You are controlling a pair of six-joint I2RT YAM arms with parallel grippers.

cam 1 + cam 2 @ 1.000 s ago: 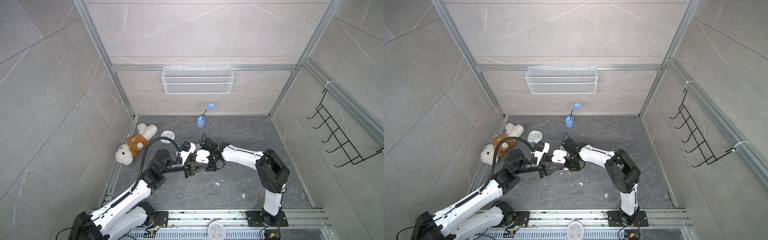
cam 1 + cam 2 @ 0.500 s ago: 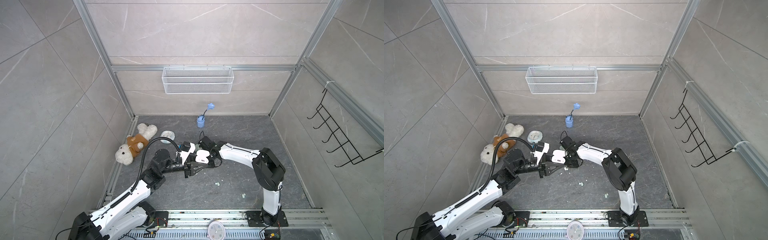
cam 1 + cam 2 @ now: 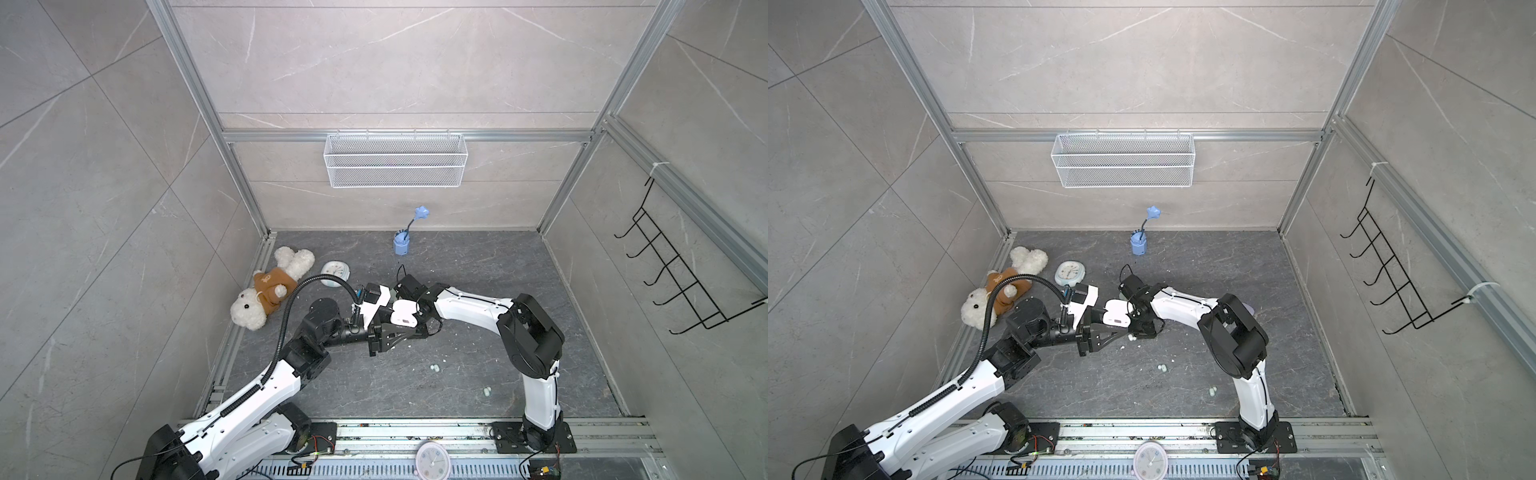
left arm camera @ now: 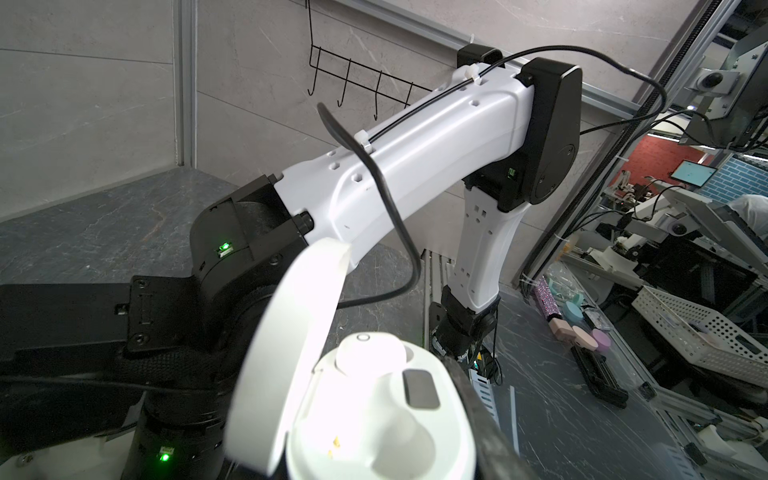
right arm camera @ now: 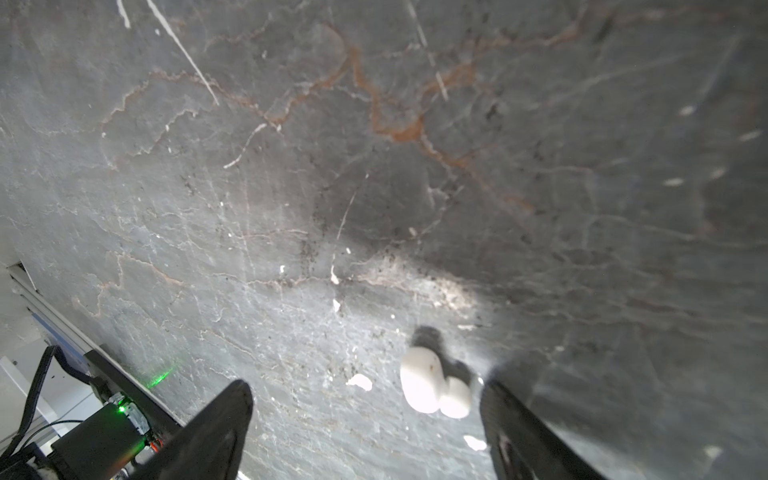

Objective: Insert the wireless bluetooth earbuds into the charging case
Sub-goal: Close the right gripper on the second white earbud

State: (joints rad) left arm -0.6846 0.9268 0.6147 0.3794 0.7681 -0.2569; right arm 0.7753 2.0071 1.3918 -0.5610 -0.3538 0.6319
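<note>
Right gripper (image 5: 365, 388) spread wide straddles white earbud (image 5: 432, 386), bud just beside one finger, long axis roughly finger-to-finger; left gripper (image 3: 406, 320) clamps charging case (image 4: 374, 415).

Robotics lab: tiled test cell in aluminium frame (image 3: 519, 136), arms (image 3: 469, 305) bolted to rail (image 3: 395, 430); other rigs (image 4: 619, 247), monitor (image 4: 693, 172) beyond.

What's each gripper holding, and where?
Left gripper clamps the open white plastic charging case by its base; right gripper, open, holds nothing.
</note>
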